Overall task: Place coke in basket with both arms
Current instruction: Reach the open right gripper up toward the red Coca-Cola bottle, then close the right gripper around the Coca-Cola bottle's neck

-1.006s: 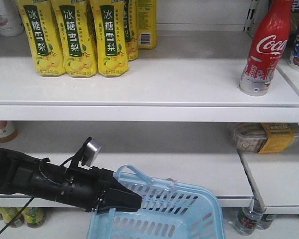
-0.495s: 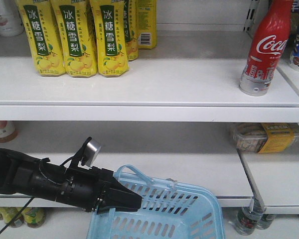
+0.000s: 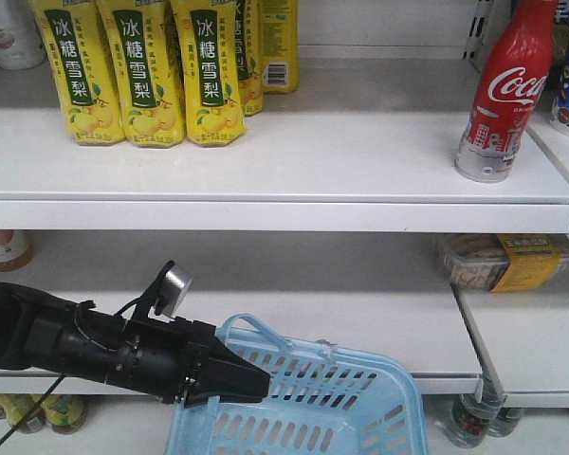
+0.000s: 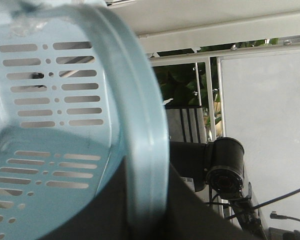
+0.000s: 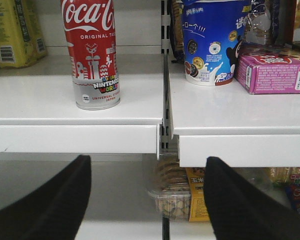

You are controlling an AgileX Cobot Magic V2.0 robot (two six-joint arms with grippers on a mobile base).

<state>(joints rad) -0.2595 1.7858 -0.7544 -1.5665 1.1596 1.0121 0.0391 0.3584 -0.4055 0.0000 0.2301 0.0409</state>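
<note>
The coke [image 3: 502, 93] stands upright at the right end of the upper shelf; the right wrist view shows the coke [image 5: 93, 55] from slightly above and to its right. The light blue basket [image 3: 313, 398] hangs low in the front view, held by its rim. My left gripper [image 3: 251, 379] is shut on that rim, and in the left wrist view the basket rim [image 4: 145, 145] runs between the black jaws. My right gripper [image 5: 147, 167] is open and empty, above shelf level and right of the coke. It does not show in the front view.
Yellow pear-drink cartons [image 3: 137, 71] line the upper shelf's left half. A blue cup [image 5: 212, 40] and a pink box [image 5: 277, 67] sit on the adjoining shelf to the right. A clear snack tub [image 3: 498, 261] lies on the lower shelf. Bottles stand near the floor.
</note>
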